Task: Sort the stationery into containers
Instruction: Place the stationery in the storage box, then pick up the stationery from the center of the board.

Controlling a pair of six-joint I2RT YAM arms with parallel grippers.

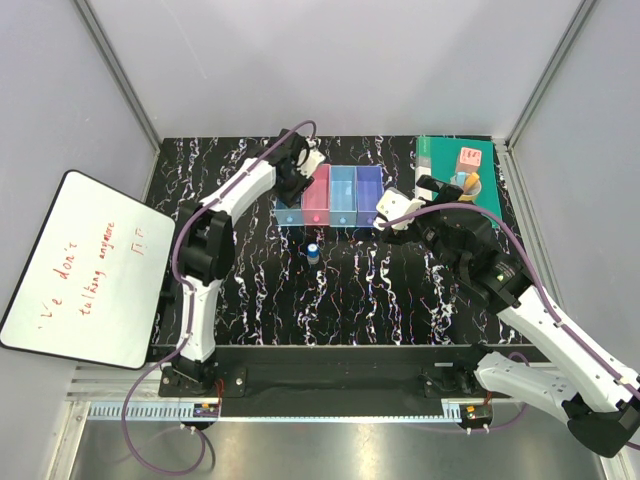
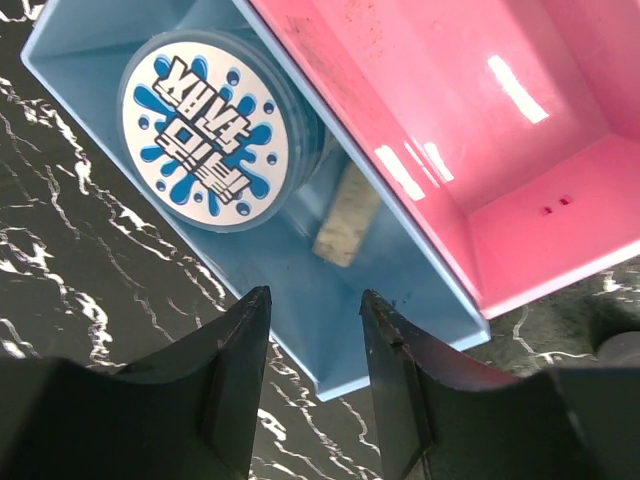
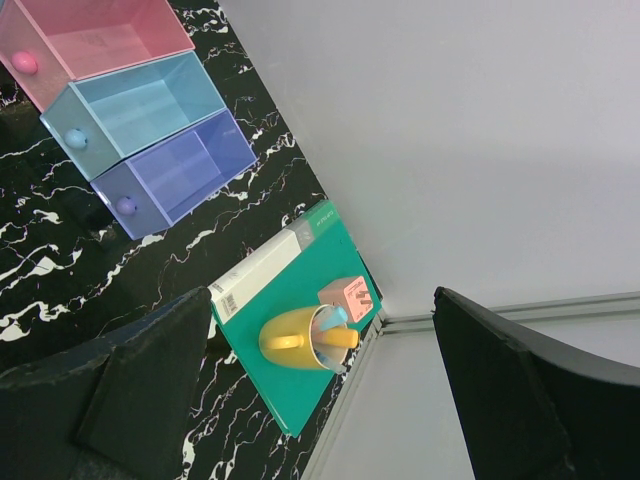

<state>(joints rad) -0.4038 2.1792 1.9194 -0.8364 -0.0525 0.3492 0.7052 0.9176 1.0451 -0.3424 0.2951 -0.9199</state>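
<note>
Left tool [image 2: 315, 300] hangs over the light blue bin [image 2: 270, 265] at the upper middle of your top view. Its jaws are a narrow gap apart with nothing between them. In your left wrist view that bin holds the round blue disc [image 2: 205, 140], lying flat at upper left. A pale tan block [image 2: 345, 225] lies on the bin floor just right of the disc; you can't tell whether they touch.

The pink bin [image 2: 450, 120] presses against the light blue bin's right wall. In the top view the row carries on rightward with the blue bin [image 1: 343, 193] and the purple bin [image 1: 368, 193], all side by side. The blue cylinder with pale top [image 1: 313, 252] stands on the black marbled surface [image 1: 400, 290], just below the pink bin in frame and apart from the row.

Right tool [image 1: 395, 210] sits just right of the purple bin with its jaws wide and holding nothing.

At upper right is the green book [image 1: 440, 185]. On it are the pink cube [image 3: 348, 295] and the yellow mug [image 3: 285, 342]. An orange-yellow stick [image 3: 343, 338] and a pale blue item [image 3: 333, 318] poke out of the mug.
</note>
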